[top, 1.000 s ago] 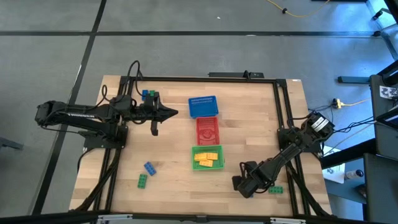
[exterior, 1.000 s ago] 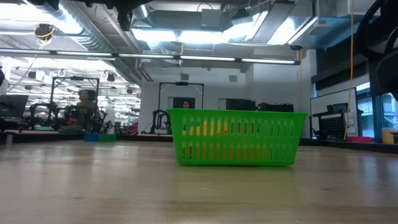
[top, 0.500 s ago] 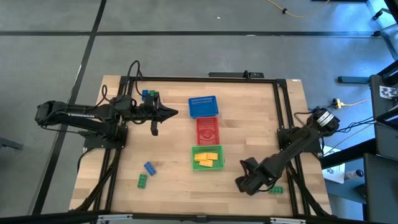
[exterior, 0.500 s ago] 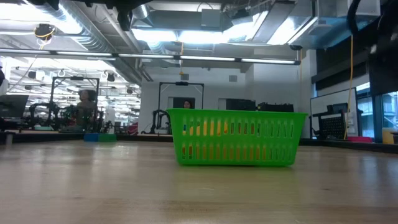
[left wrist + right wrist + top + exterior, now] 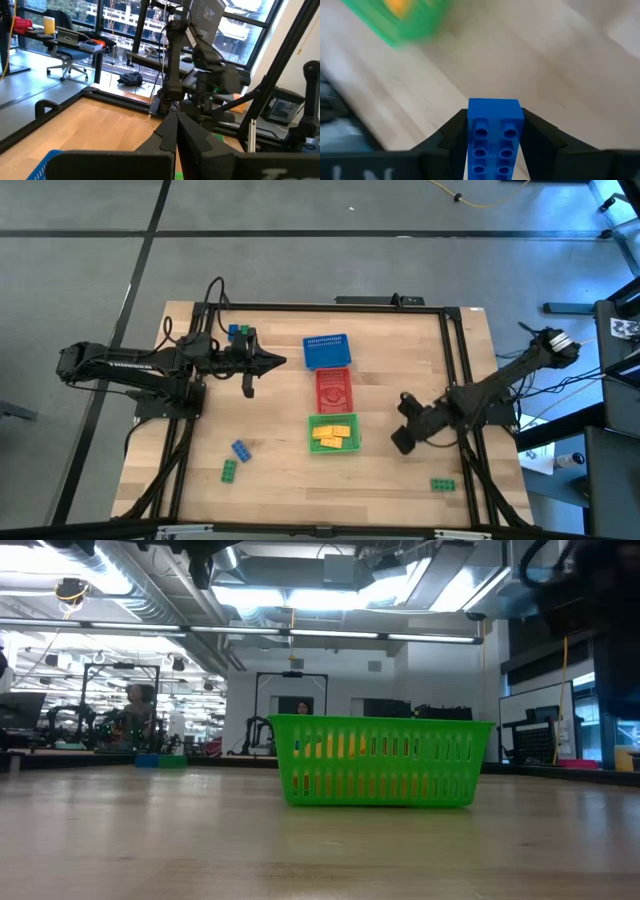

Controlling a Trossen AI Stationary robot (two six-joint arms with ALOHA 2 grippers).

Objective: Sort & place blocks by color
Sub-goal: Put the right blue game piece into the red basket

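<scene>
Transport of a blue block point(image 5: 494, 137) clamped in my right tool point(image 5: 403, 425); I should keep it level until squarely over the blue basket point(image 5: 327, 351); left tool point(image 5: 272, 361) closed, empty.

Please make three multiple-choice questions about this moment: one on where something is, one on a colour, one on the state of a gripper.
1. Where does the green basket sit in the row of three baskets?
A. the end nearest the table's front edge
B. the middle
C. the far end

2. What colour are the blocks inside the green basket?
A. blue
B. yellow
C. red

3. What is the right gripper doing?
A. hanging open
B. gripping a blue block
C. gripping a green block

Answers: 1 A, the high view shows it below the red basket. 2 B, yellow blocks lie inside. 3 B, the jaws clamp the blue block.
</scene>
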